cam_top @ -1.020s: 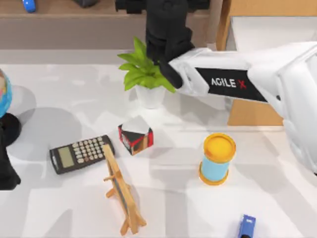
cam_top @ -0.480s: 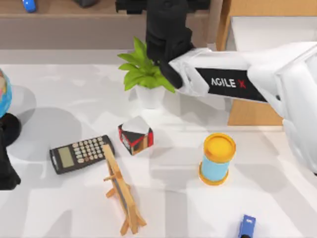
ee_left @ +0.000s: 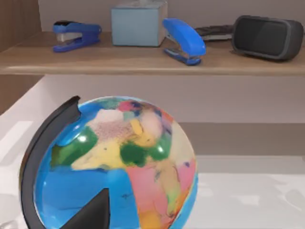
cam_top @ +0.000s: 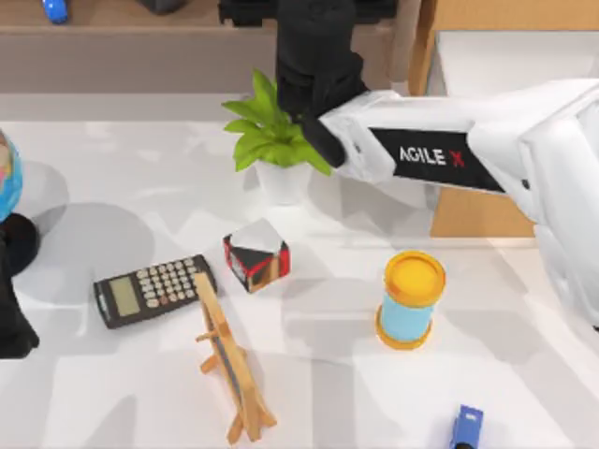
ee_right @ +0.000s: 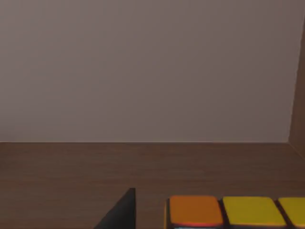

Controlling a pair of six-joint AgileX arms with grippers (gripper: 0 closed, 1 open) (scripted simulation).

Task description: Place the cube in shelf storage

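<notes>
The right claw (cam_top: pixel 314 37) reaches into the shelf storage (ee_right: pixel 71 171); I cannot tell its grip. The cube (ee_right: pixel 238 212) may topple off if released unevenly.

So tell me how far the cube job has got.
Nearly done, by the look of it: the cube has been carried up from the table, and the right arm reaches over the plant to the shelf at the back. In hand: the right wrist view has the cube low over the shelf board, with the shelf's back wall behind it. Left: whether it rests there can't be told, then letting go and pulling back. The left arm sits parked by the globe.
</notes>
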